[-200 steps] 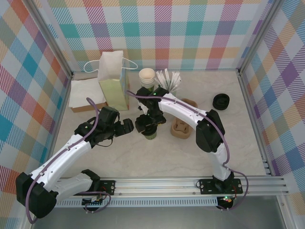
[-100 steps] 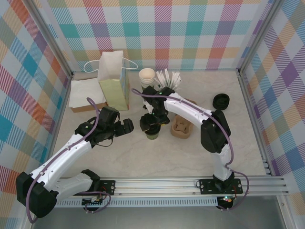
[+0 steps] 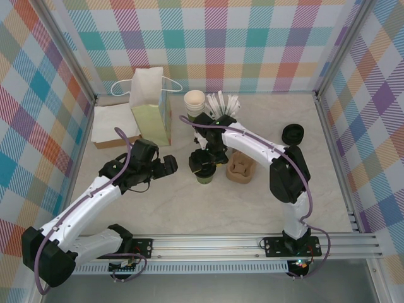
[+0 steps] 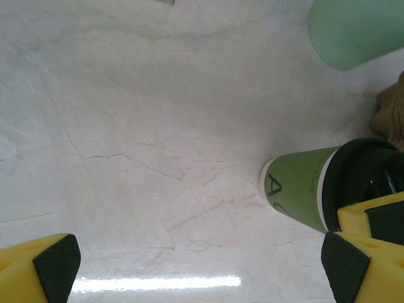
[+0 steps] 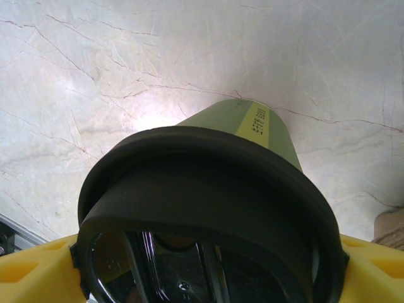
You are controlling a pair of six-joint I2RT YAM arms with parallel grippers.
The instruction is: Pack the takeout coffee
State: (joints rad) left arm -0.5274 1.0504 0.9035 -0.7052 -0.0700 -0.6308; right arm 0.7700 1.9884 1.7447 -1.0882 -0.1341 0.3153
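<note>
- Takeout coffee (image 3: 202, 178) upright mid-table (image 3: 189, 208); right gripper (image 3: 204, 163) directly on top, pinching its black lid (image 5: 208, 183).
- Left gripper (image 4: 201, 260) spread wide, near the coffee's left, not touching.
- From above, lid mostly hidden under right gripper.

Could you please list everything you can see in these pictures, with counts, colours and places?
coffee cup: 1, olive green, upright mid-table
black lid: 1, black, on that cup
paper bag: 1, white and pale green, back left
flat box: 1, brown with white top, left of the bag
cup stack: 1, cream, right of the bag
stirrer cup: 1, mint with white stirrers, beside the stack
cup carrier: 1, brown, right of the coffee cup
spare lids: 1 stack, black, back right
table: 1, pale marble
left gripper: yellow fingers, open, left of the cup
right gripper: yellow fingers, closed on the lid
</note>
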